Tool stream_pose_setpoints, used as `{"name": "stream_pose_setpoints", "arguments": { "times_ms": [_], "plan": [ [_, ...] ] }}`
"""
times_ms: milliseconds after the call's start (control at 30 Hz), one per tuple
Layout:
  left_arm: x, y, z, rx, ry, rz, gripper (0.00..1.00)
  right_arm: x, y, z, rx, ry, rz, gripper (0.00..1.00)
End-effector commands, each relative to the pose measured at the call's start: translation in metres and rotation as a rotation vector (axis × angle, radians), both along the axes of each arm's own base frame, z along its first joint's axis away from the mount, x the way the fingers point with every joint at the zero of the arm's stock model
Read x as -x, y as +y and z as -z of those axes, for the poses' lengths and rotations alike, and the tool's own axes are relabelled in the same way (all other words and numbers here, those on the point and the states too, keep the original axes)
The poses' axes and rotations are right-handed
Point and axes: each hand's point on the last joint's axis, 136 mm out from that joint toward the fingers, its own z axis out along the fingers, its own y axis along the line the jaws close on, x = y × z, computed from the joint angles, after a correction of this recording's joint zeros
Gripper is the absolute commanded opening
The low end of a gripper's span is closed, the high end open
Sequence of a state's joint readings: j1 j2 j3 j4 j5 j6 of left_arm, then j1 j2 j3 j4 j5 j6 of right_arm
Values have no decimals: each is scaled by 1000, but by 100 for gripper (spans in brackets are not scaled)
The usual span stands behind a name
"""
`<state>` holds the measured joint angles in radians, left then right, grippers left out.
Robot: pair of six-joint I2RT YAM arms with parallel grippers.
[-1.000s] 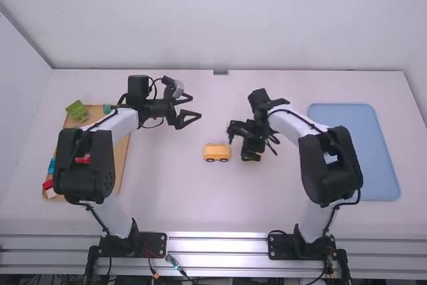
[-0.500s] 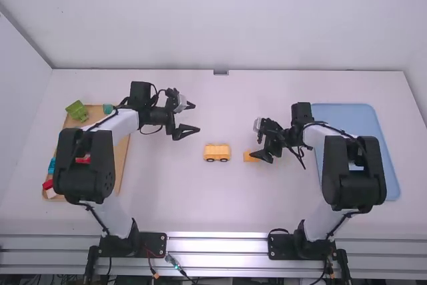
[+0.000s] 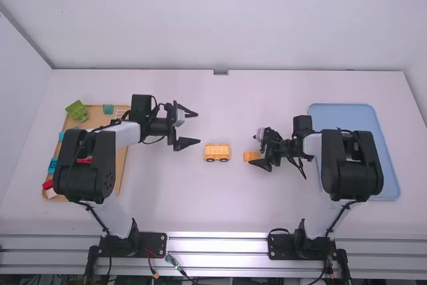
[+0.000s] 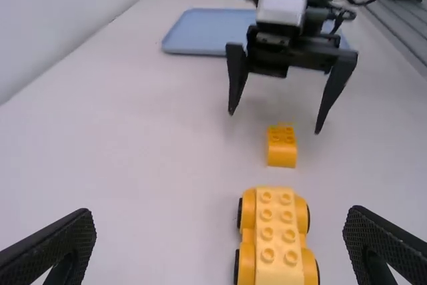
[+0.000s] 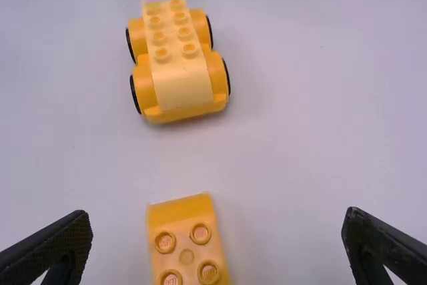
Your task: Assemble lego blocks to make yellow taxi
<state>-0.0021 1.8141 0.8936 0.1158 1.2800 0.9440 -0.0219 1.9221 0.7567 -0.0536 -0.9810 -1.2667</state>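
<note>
The yellow wheeled car base (image 3: 217, 153) stands mid-table, studs up; it also shows in the left wrist view (image 4: 275, 235) and the right wrist view (image 5: 175, 58). Just right of it, apart, lies a small yellow block (image 3: 251, 156), with its studs facing up in the right wrist view (image 5: 190, 241). My right gripper (image 3: 262, 151), also (image 5: 217, 228), is open close to the small block, with nothing between its fingers. Farther left and slightly beyond the car base, my left gripper (image 3: 193, 128), also (image 4: 220, 231), stands open and holds nothing.
A wooden tray (image 3: 121, 165) with red, blue and green pieces lies under the left arm. A green block (image 3: 77, 111) is at its far corner. The blue tray (image 3: 341, 113) sits at the right, partly beneath the right arm.
The right gripper has drawn back to the right from above the small block, uncovering it. The left gripper has shifted slightly toward the camera. The car base has stayed put.
</note>
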Motion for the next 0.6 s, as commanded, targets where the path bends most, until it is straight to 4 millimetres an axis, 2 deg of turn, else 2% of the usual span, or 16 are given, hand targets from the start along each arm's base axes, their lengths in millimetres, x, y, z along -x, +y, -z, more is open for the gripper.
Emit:
{"name": "stream_pose_setpoints", "arguments": {
  "times_ms": [0,167,233,300,367,500,533,567],
  "plan": [
    [11,-5,-5,55,3,52,99,5,-5,13,-20,42,8,99],
    [9,-5,-5,60,52,35,99,7,-10,17,-56,34,-38,97],
    [8,-5,-6,65,73,29,99,10,-11,22,-53,23,-74,88],
    [8,-5,-6,66,78,28,99,11,-13,24,-50,17,-87,84],
    [8,-5,-6,67,83,28,99,13,-11,26,-48,11,-106,72],
    [9,-5,-5,66,92,28,99,14,-8,30,-47,11,-116,59],
    [9,-5,-5,66,93,28,99,14,-8,30,-46,11,-115,59],
    [10,-5,-5,67,95,28,99,13,-9,30,-43,9,-113,51]
  ]
}}
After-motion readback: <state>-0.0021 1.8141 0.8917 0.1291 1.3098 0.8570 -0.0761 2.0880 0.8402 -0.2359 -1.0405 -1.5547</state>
